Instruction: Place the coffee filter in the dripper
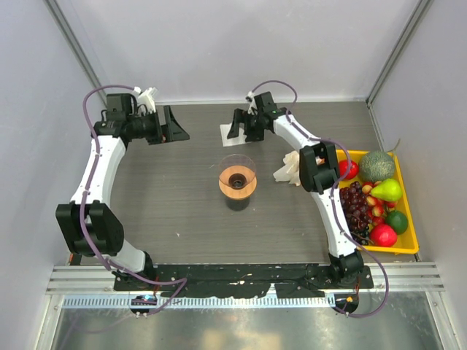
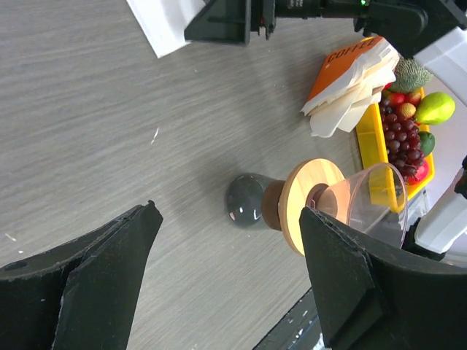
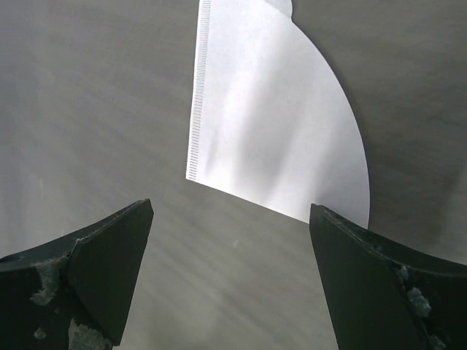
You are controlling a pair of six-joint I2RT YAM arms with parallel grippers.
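Observation:
The coffee filter (image 3: pixel 277 124) is one flat white paper fan lying on the dark table at the back centre (image 1: pixel 226 134). My right gripper (image 3: pixel 230 240) hovers just short of its near edge, open, with only bare table between the jaws; from above it (image 1: pixel 244 131) sits partly over the paper. The dripper (image 1: pixel 238 177), a clear cone on a tan wooden ring (image 2: pixel 310 205), stands upright at mid-table. My left gripper (image 1: pixel 174 127) is at the back left, open and empty (image 2: pixel 228 211), looking toward the dripper.
A ruffled bunch of white filters (image 1: pixel 286 171) with an orange pack (image 2: pixel 349 55) lies right of the dripper. A yellow fruit tray (image 1: pixel 406 249) stands along the right edge. Grey walls close in the back and sides.

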